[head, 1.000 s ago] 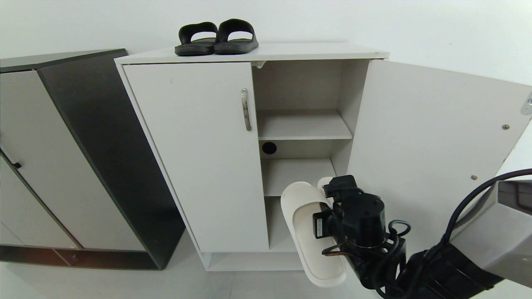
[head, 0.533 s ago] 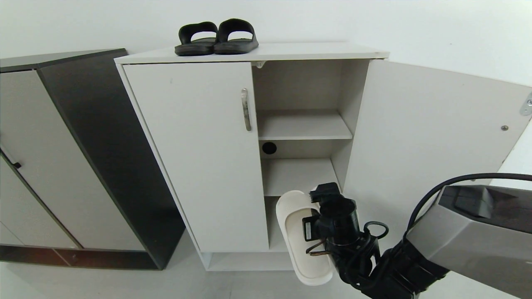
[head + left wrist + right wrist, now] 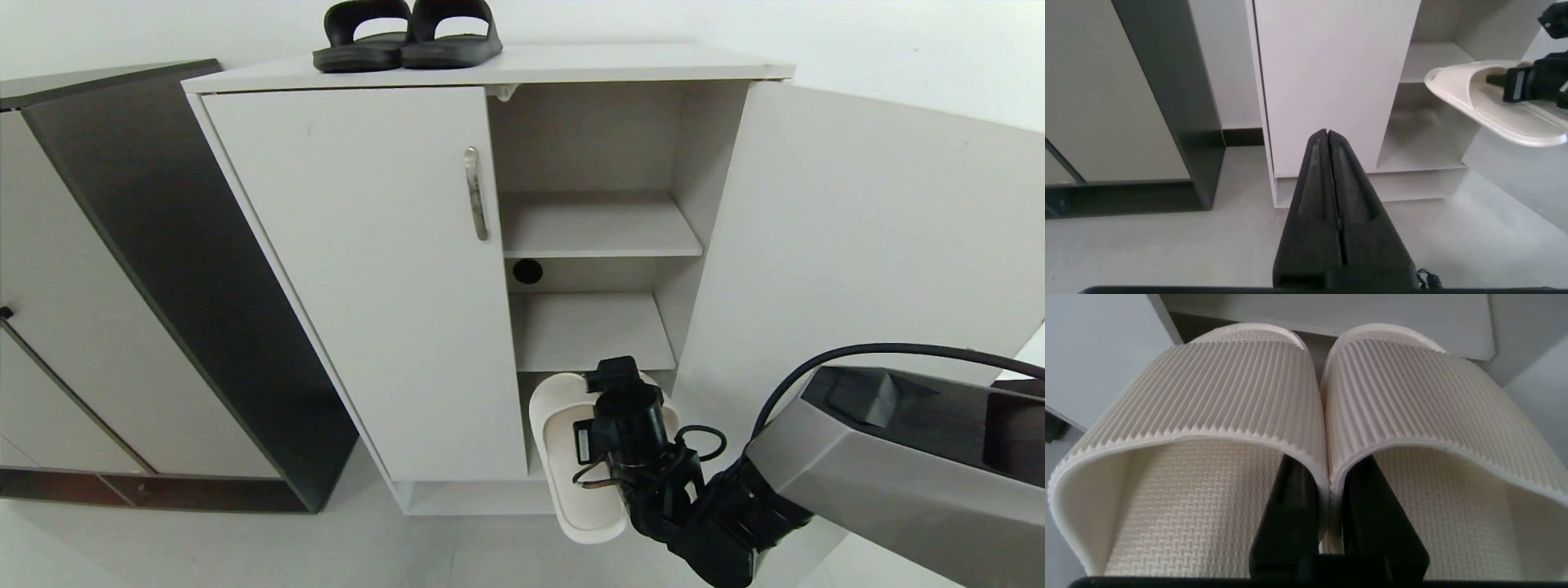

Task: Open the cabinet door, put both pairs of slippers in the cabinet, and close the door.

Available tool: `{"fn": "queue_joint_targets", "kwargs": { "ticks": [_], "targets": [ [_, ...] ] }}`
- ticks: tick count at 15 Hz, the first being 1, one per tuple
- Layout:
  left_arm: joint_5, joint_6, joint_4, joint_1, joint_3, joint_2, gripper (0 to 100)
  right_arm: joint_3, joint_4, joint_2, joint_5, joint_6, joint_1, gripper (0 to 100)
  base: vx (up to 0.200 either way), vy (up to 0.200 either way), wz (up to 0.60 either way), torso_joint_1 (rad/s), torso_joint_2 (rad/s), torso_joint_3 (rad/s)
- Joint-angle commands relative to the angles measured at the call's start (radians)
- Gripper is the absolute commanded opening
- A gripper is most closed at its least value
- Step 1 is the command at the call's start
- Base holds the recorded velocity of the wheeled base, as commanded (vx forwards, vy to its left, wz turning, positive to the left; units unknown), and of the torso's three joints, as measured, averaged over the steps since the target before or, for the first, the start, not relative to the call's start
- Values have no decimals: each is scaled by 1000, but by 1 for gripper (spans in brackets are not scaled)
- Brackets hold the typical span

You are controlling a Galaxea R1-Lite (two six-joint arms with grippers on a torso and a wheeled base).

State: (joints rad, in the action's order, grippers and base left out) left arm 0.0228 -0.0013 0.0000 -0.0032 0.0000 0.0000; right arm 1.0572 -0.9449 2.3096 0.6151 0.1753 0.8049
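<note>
White cabinet [image 3: 571, 61] stands ahead of my right tool [image 3: 1329, 518], its right door [image 3: 857, 245] open. That tool is clenched on the white slippers [image 3: 563, 457], toes at the lowest opening. Black slippers [image 3: 408, 37] sit on the cabinet's top, well above. My left tool [image 3: 1328, 147] is closed, holding nothing.

Slipper count: four. Two white slippers [image 3: 1241, 400] are gripped by the jaws of the right gripper [image 3: 1329, 502]. Two black slippers [image 3: 408, 37] lie well above those jaws. Cabinet count: two, one white cabinet [image 3: 571, 61] and one dark cabinet [image 3: 163, 269]. Ahead of the jaws, the white cabinet has two shelves [image 3: 600, 224].
</note>
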Motion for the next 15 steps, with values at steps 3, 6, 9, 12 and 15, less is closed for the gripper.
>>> {"fn": "queue_joint_targets", "kwargs": {
  "ticks": [3,6,9,12,15],
  "targets": [
    [0,0,0,0,0,2,0,49,-28,30,34,-2,0,0,0,0,0,7,4,-194],
    [-1,-3,0,0,0,2,0,36,-170,28,64,-74,0,0,0,0,0,4,5,-193],
    [-3,-3,0,0,0,2,0,24,-258,60,98,-106,-3,0,0,0,0,1,2,-35],
    [-3,-3,0,0,0,0,0,29,-262,74,98,-102,-19,0,0,0,0,0,0,0],
    [-3,-3,0,0,0,2,0,36,-262,85,98,-92,-38,0,67,0,0,1,2,1]
  ]
}}
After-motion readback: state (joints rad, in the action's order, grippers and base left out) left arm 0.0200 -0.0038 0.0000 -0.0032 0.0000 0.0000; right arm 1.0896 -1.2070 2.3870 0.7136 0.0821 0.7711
